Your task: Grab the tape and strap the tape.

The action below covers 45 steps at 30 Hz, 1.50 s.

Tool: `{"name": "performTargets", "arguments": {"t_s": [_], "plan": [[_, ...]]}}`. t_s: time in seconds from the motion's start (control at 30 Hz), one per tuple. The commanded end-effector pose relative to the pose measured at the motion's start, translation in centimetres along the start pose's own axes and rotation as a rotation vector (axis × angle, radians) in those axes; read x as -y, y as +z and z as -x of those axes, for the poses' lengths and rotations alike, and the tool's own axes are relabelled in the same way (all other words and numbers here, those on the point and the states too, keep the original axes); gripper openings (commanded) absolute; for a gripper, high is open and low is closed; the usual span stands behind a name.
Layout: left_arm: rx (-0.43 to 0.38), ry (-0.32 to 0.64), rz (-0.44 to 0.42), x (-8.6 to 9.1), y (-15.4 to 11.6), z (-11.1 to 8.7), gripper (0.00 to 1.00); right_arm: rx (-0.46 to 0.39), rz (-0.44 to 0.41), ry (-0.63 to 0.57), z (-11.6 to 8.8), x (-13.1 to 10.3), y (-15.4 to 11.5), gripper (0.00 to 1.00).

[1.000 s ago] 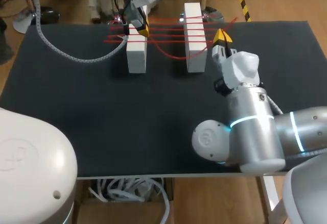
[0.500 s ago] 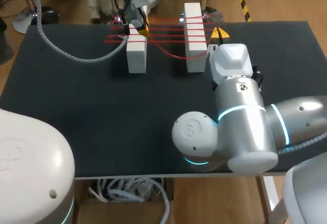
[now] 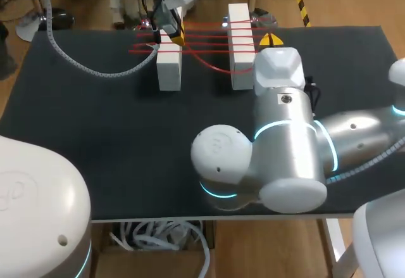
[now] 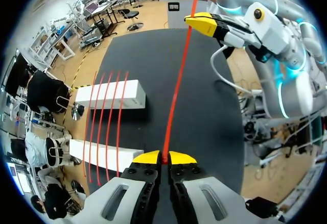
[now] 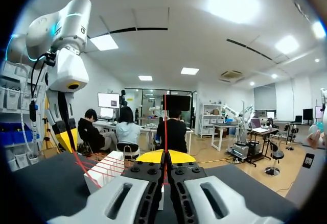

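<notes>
Red tape (image 4: pixel 178 83), clamped by left tool (image 4: pixel 163 157) and right tool (image 5: pixel 164 156), is already strung several times across two blocks (image 3: pixel 169 69); strapping is judged incomplete.

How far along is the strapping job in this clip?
Done: several red tape strands cross both white blocks. In hand: left gripper and right gripper are each shut on the tape, one strand stretched between them. Remaining: laying that strand over the blocks.

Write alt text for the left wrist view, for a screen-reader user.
The left end effector is shut on a strand of red tape that runs straight ahead to the right end effector, which also grips it. Beside the strand, more red loops span two white blocks on the black table.
</notes>
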<state>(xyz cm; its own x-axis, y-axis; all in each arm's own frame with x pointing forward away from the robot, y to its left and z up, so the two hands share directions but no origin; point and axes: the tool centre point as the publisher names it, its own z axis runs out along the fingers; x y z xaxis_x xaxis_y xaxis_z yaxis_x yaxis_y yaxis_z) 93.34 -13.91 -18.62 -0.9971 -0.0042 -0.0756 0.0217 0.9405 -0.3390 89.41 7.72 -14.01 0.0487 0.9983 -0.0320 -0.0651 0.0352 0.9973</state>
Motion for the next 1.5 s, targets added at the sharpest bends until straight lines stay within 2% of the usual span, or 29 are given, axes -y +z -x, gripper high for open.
{"name": "performTargets", "arguments": {"t_s": [0.03, 0.17, 0.2, 0.23, 0.27, 0.3, 0.33, 0.37, 0.4, 0.43, 0.47, 0.53, 0.57, 0.7, 0.97, 1.27, 1.4, 1.5], "plan": [[-0.001, -0.002, 0.005, 0.1, -0.1, 0.0, 0.00, 0.035, -0.006, -0.001, -0.5, -0.3, -0.2, 0.00], [-0.001, -0.002, 0.005, 0.1, -0.1, 0.0, 0.00, 0.035, -0.006, -0.001, -0.5, -0.3, -0.2, 0.00], [-0.001, -0.002, 0.005, 0.1, -0.1, 0.0, 0.00, 0.045, -0.011, -0.041, -0.9, 0.1, -0.2, 0.00], [-0.001, -0.002, 0.005, 0.1, -0.1, 0.0, 0.00, 0.064, 0.028, -0.098, -1.0, 0.3, -0.3, 0.00], [-0.001, -0.002, 0.005, 0.1, -0.1, 0.0, 0.00, 0.088, 0.047, -0.200, -1.4, 0.8, -0.4, 0.00], [-0.001, -0.002, 0.005, 0.1, -0.1, 0.0, 0.00, 0.117, 0.049, -0.251, -1.7, 1.2, -0.3, 0.00], [-0.001, -0.002, 0.005, 0.1, -0.1, 0.0, 0.00, 0.143, 0.089, -0.334, -2.0, 1.8, -0.2, 0.00], [-0.001, -0.002, 0.005, 0.1, -0.1, 0.0, 0.00, 0.165, 0.073, -0.409, -2.3, 2.4, -0.1, 0.00], [-0.001, -0.002, 0.005, 0.1, -0.1, 0.0, 0.00, 0.180, 0.061, -0.440, -2.4, 2.7, 0.2, 0.00], [-0.001, -0.002, 0.005, 0.1, -0.1, 0.0, 0.00, 0.196, 0.103, -0.493, -2.6, 3.0, 0.2, 0.00], [-0.001, -0.002, 0.005, 0.1, -0.1, 0.0, 0.00, 0.193, 0.075, -0.524, -2.7, 3.2, 0.2, 0.00], [-0.001, -0.002, 0.005, 0.1, -0.1, 0.0, 0.00, 0.190, 0.073, -0.595, -3.0, 3.2, 0.1, 0.00], [-0.001, -0.002, 0.005, 0.1, -0.1, 0.0, 0.00, 0.178, 0.039, -0.622, -3.2, 3.1, 0.0, 0.00], [-0.001, -0.002, 0.005, 0.1, -0.1, 0.0, 0.00, 0.171, 0.025, -0.736, -4.0, 2.7, -0.3, 0.00], [-0.001, -0.002, 0.005, 0.1, -0.1, 0.0, 0.00, 0.166, -0.132, -0.882, -5.6, 2.6, -0.5, 0.00], [-0.001, -0.002, 0.005, 0.1, -0.1, 0.0, 0.00, 0.155, -0.116, -0.927, -7.6, 0.8, -0.4, 0.00], [-0.001, -0.002, 0.005, 0.1, -0.1, 0.0, 0.00, 0.125, -0.156, -0.851, -7.6, -0.3, -0.5, 0.00], [-0.001, -0.002, 0.005, 0.1, -0.1, 0.0, 0.00, 0.125, -0.156, -0.851, -7.6, -0.3, -0.5, 0.00]]}}
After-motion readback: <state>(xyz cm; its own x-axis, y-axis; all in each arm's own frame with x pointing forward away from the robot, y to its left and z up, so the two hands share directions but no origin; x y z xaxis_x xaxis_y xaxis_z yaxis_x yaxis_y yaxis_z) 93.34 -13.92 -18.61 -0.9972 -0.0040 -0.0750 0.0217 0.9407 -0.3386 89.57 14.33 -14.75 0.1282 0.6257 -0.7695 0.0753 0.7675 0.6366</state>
